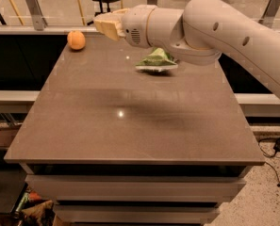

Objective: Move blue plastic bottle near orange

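The orange (76, 40) sits at the far left corner of the brown table (130, 126). My gripper (106, 25) hovers over the table's far edge, a short way right of the orange and a little above it, pointing left toward it. Nothing shows in it. The blue plastic bottle is out of view.
A green crinkled snack bag (157, 60) lies at the back of the table, partly under my arm (215, 32). Beyond the table's left edge is a dark drop. A railing and chair legs stand behind the table. Cables lie on the floor at the right.
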